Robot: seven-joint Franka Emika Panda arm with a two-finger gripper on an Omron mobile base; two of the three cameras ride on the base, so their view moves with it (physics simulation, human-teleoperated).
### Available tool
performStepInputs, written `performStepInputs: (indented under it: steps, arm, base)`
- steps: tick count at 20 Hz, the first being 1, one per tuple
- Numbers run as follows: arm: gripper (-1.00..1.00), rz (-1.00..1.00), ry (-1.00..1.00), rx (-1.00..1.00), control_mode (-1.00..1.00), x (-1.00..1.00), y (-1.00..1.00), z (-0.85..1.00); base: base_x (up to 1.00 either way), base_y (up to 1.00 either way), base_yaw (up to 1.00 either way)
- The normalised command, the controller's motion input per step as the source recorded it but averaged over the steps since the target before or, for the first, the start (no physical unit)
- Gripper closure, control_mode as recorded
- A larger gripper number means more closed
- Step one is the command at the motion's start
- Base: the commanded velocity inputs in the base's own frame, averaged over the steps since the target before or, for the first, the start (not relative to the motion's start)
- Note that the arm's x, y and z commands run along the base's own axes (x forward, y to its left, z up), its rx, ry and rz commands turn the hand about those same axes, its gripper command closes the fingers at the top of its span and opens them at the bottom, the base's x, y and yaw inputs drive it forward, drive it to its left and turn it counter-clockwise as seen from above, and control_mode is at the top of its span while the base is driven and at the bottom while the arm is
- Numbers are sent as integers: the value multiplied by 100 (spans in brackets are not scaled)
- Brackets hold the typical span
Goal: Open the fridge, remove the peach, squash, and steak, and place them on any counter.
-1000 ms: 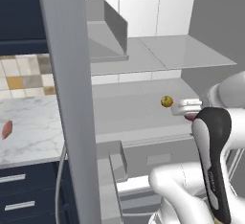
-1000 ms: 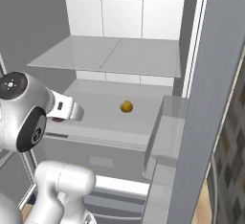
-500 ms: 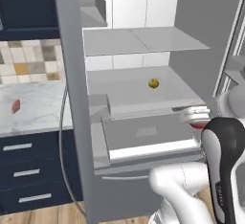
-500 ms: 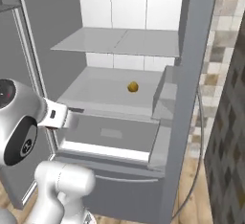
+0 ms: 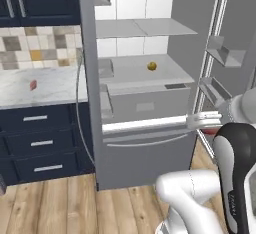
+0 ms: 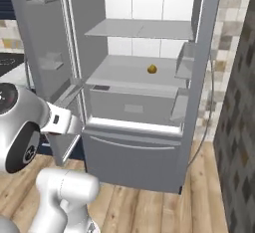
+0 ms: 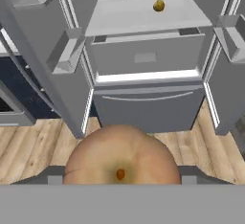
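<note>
The arm is pulled back from the open fridge [image 5: 150, 143], its jaws gripping the peach [image 7: 122, 156]. The left base view shows the steak [image 5: 33, 84] on the counter [image 5: 50, 90].

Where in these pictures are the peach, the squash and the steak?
peach [image 7: 122, 158]: hand view, the middle of its rounded front, close to the camera.
squash [image 5: 152, 66]: left base view, its middle, on the fridge shelf.
steak [image 5: 33, 84]: left base view, its middle, lying on the counter.
</note>
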Motion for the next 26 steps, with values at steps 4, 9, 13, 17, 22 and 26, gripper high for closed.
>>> performStepInputs:
  steps: [4,9,13,17,22,26]
  arm:
    - [100,0,0,0,100,0,0,0]
    - [100,0,0,0,100,0,0,0]
    - [100,0,0,0,100,0,0,0]
    - [100,0,0,0,100,0,0,0]
    - [100,0,0,0,100,0,0,0]
    - [100,0,0,0,100,0,0,0]
  base:
    - [-79,95,-1]
    - [-9,100,-1]
    - [26,100,0]
    - [77,100,-3]
    - [100,47,-2]
    - [100,15,0]
